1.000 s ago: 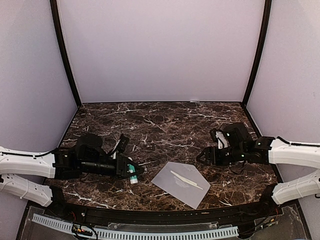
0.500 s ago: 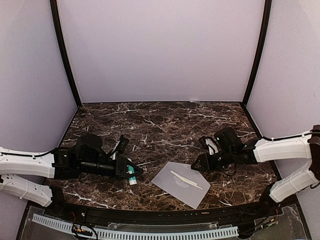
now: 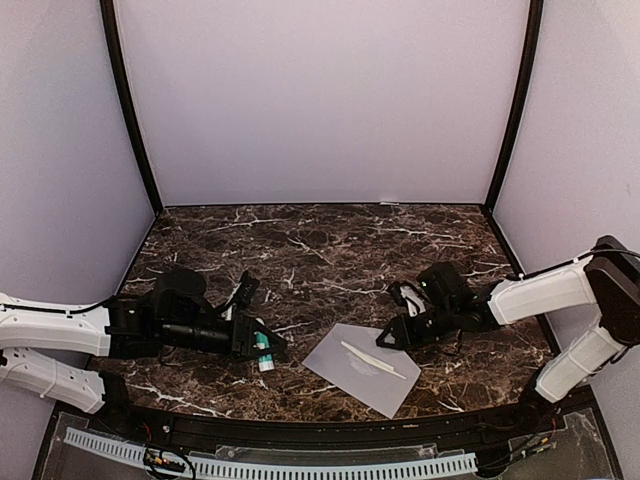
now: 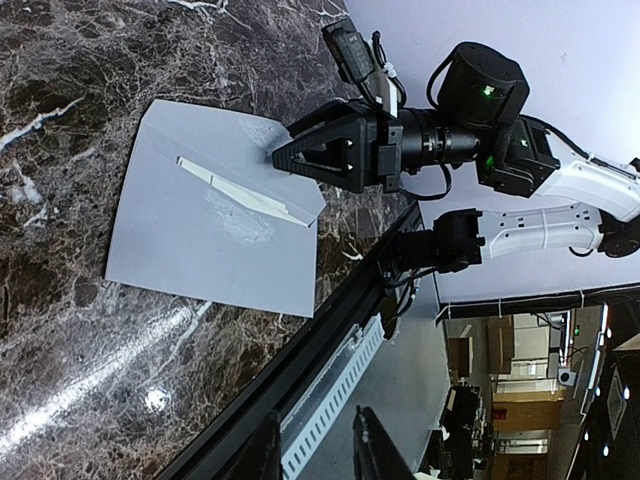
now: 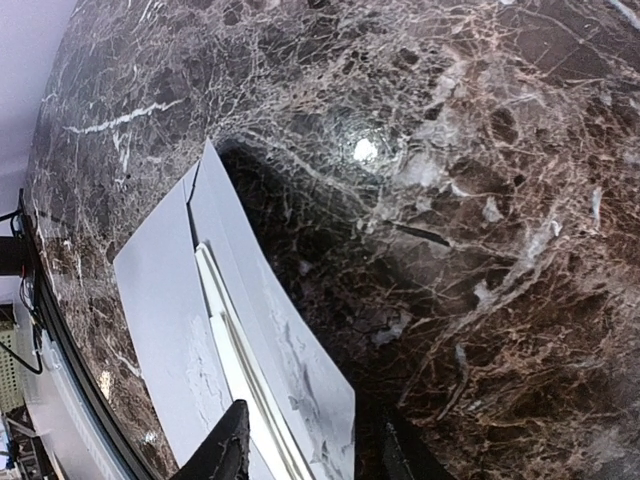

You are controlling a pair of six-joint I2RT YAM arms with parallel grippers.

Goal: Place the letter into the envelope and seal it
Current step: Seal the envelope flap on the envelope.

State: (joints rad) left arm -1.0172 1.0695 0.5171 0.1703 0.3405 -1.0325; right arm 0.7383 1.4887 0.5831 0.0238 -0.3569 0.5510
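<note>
From above, a grey envelope (image 3: pixel 350 378) is seen lying flat on the dark marble bench (image 3: pixel 330 250). The letter (image 3: pixel 372 360) is inside the envelope, with only a narrow pale strip showing at its mouth. The right tool (image 3: pixel 388 338) is held low at the envelope corner nearest to it, probably so that an edge or flap can be taken. The left tool (image 3: pixel 268 345) is kept well to the side of the envelope. A small white and teal thing (image 3: pixel 263 354) is seen at its tip, and whether that is clamped cannot be told.

In the left wrist view, the right tool (image 4: pixel 290 150) is shown opposite, its jaws apart over the envelope's corner.

In the right wrist view, the fingers (image 5: pixel 225 450) are spread. The envelope (image 5: pixel 160 300) has its corner between them, with the letter (image 5: pixel 232 345) just beyond. Nothing is gripped.
</note>
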